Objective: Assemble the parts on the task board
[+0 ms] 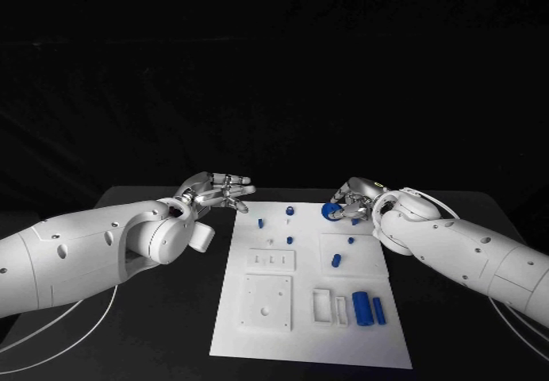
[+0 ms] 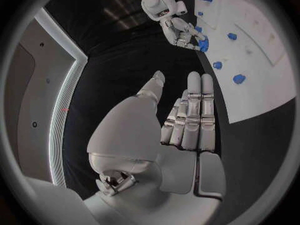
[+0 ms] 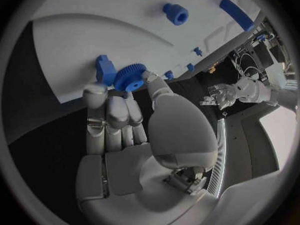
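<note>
One blue gear (image 3: 130,78) is pinched between the thumb and fingers of the right hand (image 3: 125,115), held at the far right part of the board (image 1: 309,349), just above its surface as far as the head view (image 1: 332,210) shows. A blue block (image 3: 105,69) stands on the board right beside the gear; whether they touch, cannot tell. Other blue parts are spread over the board: a hex nut (image 3: 175,13), a long bar (image 3: 236,13), small pegs (image 1: 290,211) near the far edge, two cylinders (image 1: 367,308) near the front right, next to a white tray (image 1: 328,306).

Left hand (image 2: 187,120) is released, fingers straight and together, holding nothing. It hovers over the black table (image 1: 149,198) just off the board's far left corner, well apart from the gear.

Judgement: step in hand is seating the gear on its post or mate; most parts lie loose, so the task looks early.

Risks:
- The grip takes only the gear's rim; a tilt could make it jam or slip out on contact.
- The block sits close; the fingers may knock it over on the way down.
- The fingers hide part of the gear, so misalignment is likely.
- The board looks unclamped; a side push may shift it.
</note>
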### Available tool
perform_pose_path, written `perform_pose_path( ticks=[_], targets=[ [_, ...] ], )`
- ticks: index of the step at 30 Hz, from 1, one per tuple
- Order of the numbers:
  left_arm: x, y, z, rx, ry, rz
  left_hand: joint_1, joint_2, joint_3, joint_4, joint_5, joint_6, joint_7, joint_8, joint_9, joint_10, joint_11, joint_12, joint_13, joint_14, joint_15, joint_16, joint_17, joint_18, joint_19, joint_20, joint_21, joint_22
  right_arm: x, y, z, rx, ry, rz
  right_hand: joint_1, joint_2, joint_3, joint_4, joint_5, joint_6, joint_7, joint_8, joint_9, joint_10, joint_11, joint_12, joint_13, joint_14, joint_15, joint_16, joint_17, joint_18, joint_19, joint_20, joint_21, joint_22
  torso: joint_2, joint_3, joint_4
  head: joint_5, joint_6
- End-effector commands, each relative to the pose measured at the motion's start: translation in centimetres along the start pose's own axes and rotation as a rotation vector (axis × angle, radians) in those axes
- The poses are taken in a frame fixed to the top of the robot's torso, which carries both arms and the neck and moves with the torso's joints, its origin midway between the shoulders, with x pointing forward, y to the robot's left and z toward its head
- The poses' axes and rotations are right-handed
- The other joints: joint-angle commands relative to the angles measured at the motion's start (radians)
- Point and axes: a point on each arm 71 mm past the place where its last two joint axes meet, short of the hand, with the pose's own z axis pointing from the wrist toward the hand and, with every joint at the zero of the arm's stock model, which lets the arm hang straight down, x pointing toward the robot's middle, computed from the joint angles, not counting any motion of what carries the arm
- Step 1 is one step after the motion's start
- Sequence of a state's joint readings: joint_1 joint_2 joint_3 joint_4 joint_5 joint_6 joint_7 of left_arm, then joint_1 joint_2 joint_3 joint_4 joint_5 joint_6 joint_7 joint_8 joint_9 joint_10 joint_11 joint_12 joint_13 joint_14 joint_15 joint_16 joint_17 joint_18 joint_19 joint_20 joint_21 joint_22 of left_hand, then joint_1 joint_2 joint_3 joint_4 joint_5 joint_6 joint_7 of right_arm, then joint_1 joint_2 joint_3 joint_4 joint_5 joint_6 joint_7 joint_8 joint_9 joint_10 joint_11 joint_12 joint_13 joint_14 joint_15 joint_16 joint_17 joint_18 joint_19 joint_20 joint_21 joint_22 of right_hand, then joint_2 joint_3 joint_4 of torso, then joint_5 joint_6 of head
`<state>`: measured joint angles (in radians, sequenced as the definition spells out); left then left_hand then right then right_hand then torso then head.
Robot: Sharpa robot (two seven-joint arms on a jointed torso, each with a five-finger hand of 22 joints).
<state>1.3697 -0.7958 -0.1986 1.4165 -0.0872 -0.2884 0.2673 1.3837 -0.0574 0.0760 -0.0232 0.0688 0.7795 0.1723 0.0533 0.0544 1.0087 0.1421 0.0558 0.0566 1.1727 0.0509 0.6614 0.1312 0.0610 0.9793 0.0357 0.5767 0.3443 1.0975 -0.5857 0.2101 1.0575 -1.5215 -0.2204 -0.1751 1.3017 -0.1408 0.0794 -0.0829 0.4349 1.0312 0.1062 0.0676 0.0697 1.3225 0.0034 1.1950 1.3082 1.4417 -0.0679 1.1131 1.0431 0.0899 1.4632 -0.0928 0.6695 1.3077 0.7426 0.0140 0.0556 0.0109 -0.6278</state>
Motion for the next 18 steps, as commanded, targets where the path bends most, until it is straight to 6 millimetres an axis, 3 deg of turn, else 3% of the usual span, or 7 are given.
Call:
perform_pose_path(
  ticks=[1, 13, 18],
  targets=[
    [0.21, -0.26, 0.05, 0.009, 0.017, 0.001, 0.005, 0.007, 0.003, -0.001, 0.0, -0.003, 0.003, 0.0, -0.001, -0.005, -0.002, 0.004, 0.002, 0.006, 0.001, -0.002, 0.0, 0.013, -0.006, 0.0, 0.005, -0.001, 0.3, 0.01, -0.06, -0.004, 0.028, -0.026, -0.003, 0.002, 0.009, -0.001, 0.007, 0.009, 0.001, -0.005, 0.001, 0.006, 0.0, 0.004, 0.002, 0.003, 0.001, 0.005, 0.003, 0.014, 0.053, 0.005, 0.006, 0.065, 0.0, 0.0003, 0.0018, 0.0, -0.001],
    [0.16, -0.23, 0.04, 0.005, 0.017, 0.003, 0.005, 0.007, 0.003, -0.001, 0.0, -0.003, 0.003, 0.0, -0.001, -0.005, -0.002, 0.004, 0.002, 0.006, 0.001, -0.002, 0.0, 0.013, -0.006, 0.0, 0.005, -0.001, 0.22, -0.3, -0.11, 0.006, 0.023, -0.052, -0.003, 0.0, 0.03, -0.029, 0.039, -0.001, 0.004, -0.005, 0.0, 0.003, 0.001, 0.001, 0.0, 0.003, 0.001, 0.004, 0.009, 0.015, 0.053, 0.006, 0.004, 0.069, 0.0, 0.0, 0.0, 0.0, -0.001],
    [0.16, -0.22, 0.05, 0.004, 0.016, 0.004, 0.006, 0.007, 0.003, 0.0, 0.001, -0.007, 0.004, 0.0, -0.001, -0.007, -0.002, 0.004, 0.001, 0.006, 0.001, -0.002, 0.0, 0.013, -0.007, 0.0, 0.006, -0.001, 0.31, -0.29, -0.13, 0.005, 0.032, -0.102, -0.005, -0.002, 0.067, -0.077, 0.062, -0.006, 0.006, -0.005, 0.0, 0.001, 0.002, -0.002, -0.002, 0.003, 0.002, 0.002, 0.013, 0.015, 0.053, 0.006, 0.007, 0.072, 0.0, 0.0001, 0.0014, -0.001, -0.002]
  ],
)
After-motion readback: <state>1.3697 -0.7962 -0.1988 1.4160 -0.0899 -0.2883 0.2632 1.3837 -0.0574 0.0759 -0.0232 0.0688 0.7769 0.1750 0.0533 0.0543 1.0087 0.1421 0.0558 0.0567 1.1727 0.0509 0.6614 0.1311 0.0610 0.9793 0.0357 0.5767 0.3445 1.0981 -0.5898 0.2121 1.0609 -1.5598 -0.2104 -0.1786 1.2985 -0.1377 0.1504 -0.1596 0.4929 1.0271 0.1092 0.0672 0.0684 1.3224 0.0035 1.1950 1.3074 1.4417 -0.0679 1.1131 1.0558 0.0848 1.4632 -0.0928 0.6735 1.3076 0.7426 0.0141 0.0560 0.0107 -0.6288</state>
